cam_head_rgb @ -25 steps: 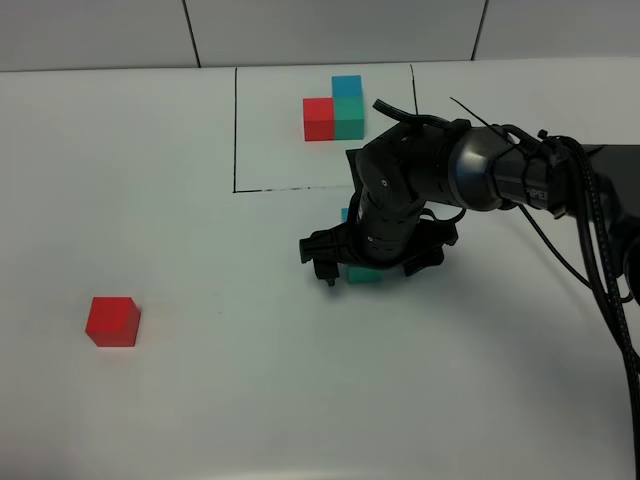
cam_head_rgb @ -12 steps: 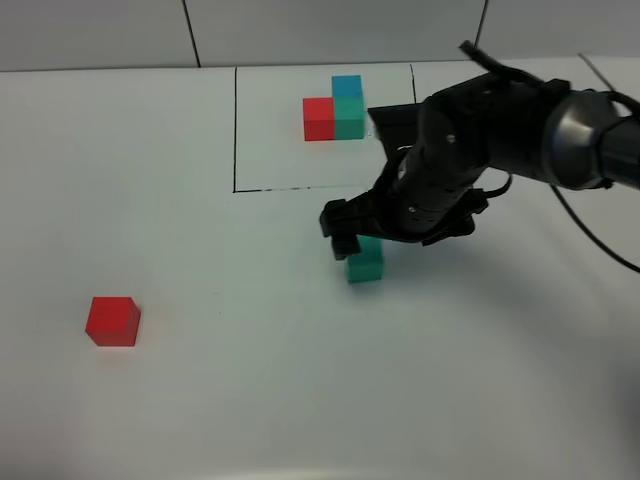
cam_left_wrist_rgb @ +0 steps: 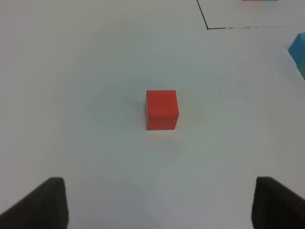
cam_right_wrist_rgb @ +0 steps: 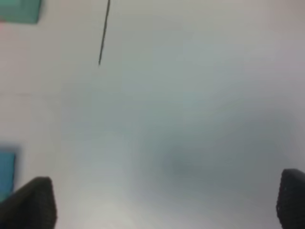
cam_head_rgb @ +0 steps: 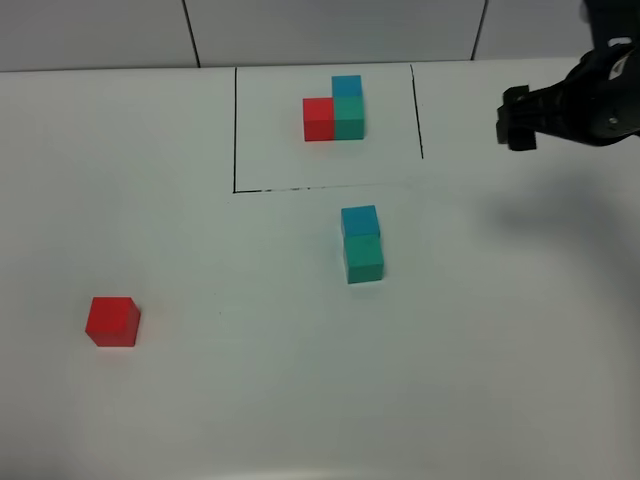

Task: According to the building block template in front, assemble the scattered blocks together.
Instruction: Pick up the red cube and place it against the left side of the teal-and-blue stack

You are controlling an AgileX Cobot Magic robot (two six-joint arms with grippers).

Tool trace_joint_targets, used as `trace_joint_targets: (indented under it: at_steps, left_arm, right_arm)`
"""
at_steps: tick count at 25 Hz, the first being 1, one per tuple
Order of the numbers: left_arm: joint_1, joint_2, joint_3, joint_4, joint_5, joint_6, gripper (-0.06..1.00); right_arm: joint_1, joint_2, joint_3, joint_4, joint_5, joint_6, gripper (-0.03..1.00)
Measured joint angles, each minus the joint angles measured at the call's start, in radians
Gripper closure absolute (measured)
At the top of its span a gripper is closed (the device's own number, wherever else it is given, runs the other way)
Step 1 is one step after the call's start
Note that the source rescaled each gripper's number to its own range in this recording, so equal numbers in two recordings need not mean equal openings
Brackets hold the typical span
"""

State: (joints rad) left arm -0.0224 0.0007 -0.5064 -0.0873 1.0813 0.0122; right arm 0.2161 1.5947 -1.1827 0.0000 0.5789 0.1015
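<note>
Sitting alone at left: red block [cam_head_rgb: 113,321] well apart from the joined pair

On the white table [cam_head_rgb: 200,420], the red block rests at the far left, well away from every other cube. The left wrist view looks down on it, with the left gripper [cam_left_wrist_rgb: 159,205] hanging above the table. Its jaws are spread wide and hold nothing. The red block lies ahead of the gap between them and touches neither fingertip.

Near the middle, the blue block [cam_head_rgb: 360,220] and the teal block [cam_head_rgb: 364,258] stand with faces touching, the blue one on the far side. Both sit just outside the black lines [cam_head_rgb: 235,130]. Inside those lines is the template [cam_head_rgb: 335,108]: red on the left, teal touching it on the right, and blue behind the teal.

At the far right, the right gripper [cam_head_rgb: 518,118] hangs above the table, well clear of all the blocks. Its wrist view is blurred, yet the jaws show wide apart and empty.
</note>
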Motion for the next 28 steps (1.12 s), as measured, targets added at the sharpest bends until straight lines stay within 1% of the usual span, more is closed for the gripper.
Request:
trace_joint_targets:
  at_steps: [5,11,14,16,20,28]
  left_arm:
    - [0.000,0.000,0.000,0.000,0.000,0.000,0.06]
    - [0.000,0.000,0.000,0.000,0.000,0.000,0.06]
    - [0.000,0.000,0.000,0.000,0.000,0.000,0.06]
    - [0.000,0.000,0.000,0.000,0.000,0.000,0.06]
    - [0.000,0.000,0.000,0.000,0.000,0.000,0.06]
    - [0.000,0.000,0.000,0.000,0.000,0.000,0.06]
  right_arm:
    - [-0.030,-0.158,0.011,-0.020,0.004,-0.022,-0.03]
    - [-0.039,-0.380,0.143,-0.058,0.012,-0.022,-0.03]
    - [-0.039,-0.522,0.207,-0.082,0.028,0.013,-0.03]
    - [-0.040,-0.620,0.248,-0.094,0.064,0.043,-0.03]
    - [-0.040,-0.828,0.322,-0.130,0.168,0.083,-0.03]
    - [-0.040,-1.222,0.442,-0.157,0.408,0.155,-0.03]
